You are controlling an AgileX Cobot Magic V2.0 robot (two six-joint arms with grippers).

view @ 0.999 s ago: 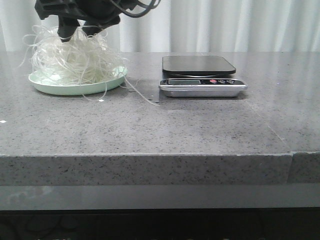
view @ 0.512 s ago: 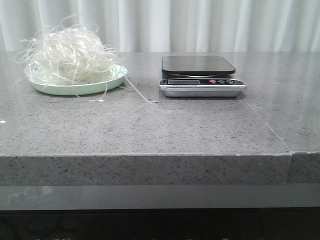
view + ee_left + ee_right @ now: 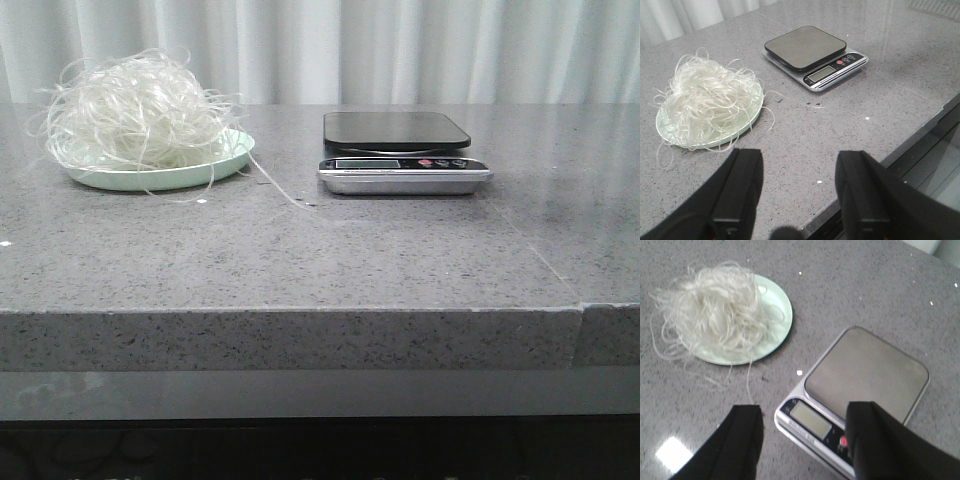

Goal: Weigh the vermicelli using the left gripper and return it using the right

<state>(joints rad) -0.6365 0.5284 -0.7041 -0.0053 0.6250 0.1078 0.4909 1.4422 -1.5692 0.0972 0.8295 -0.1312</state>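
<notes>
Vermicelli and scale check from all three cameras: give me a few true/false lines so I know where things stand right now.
1. The vermicelli sits on the scale. False: it is piled on the pale green plate; the scale platform is bare.
2. The left gripper is open and holds nothing. True.
3. The right gripper is shut on noodles. False: it is open and holds nothing.
4. Some strands hang over the plate's rim. True.
5. The plate touches the scale. False: bare countertop lies between them.
</notes>
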